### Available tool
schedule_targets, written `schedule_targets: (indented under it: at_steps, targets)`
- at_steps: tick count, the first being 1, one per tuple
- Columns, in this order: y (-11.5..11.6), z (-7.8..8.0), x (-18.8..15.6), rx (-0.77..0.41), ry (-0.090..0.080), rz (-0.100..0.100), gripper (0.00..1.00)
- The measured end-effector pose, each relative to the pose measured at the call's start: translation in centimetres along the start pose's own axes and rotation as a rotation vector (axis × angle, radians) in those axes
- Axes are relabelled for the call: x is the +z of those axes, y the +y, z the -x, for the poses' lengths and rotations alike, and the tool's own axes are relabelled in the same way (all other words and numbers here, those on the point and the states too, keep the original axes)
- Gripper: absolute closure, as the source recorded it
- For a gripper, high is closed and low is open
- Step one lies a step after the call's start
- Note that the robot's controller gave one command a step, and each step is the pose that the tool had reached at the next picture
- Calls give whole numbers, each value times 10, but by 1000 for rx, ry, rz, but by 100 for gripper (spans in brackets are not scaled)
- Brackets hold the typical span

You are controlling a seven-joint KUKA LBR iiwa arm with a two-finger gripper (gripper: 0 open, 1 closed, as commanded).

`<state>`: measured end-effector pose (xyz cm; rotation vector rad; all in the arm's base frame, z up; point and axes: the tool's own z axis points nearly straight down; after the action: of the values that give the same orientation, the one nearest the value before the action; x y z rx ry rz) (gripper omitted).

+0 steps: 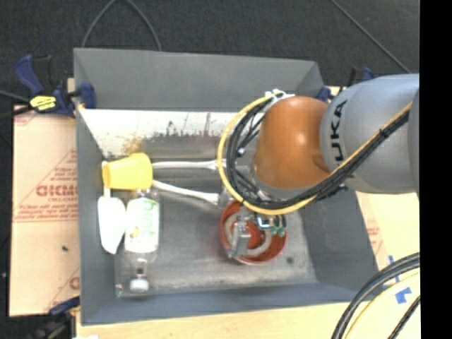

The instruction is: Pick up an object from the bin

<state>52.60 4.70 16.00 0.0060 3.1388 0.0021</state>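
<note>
a grey metal bin (191, 76) holds a few loose things, and the yellow cup (128, 172), lying on its side by the bin's left wall, serves as the marker for the rest. well to the right of the yellow cup and somewhat lower in the view lies a round red thing (274, 251), like a shallow bowl or ring, with pale grey showing inside it. the gripper (245, 237) is down on or inside this red thing, at the side nearer the cup. how wide it stands i cannot tell, since the wrist hides much of it. above the gripper, right of the cup, sit the arm's orange cover (289, 143) and a loop of black and yellow cables (229, 143). two white, opaque rods (185, 193) run from the cup's right side toward the gripper. just below the cup lies a clear bottle (142, 232) with a green printed label, lengthwise, pointing away from the cup. below the cup's left edge lies a white flat piece (110, 224), side by side with the bottle and touching it.
</note>
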Motion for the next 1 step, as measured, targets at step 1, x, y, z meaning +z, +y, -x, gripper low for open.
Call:
schedule_targets:
  at_steps: [1]
  targets:
    - [0,0,0,0,0,0,0]
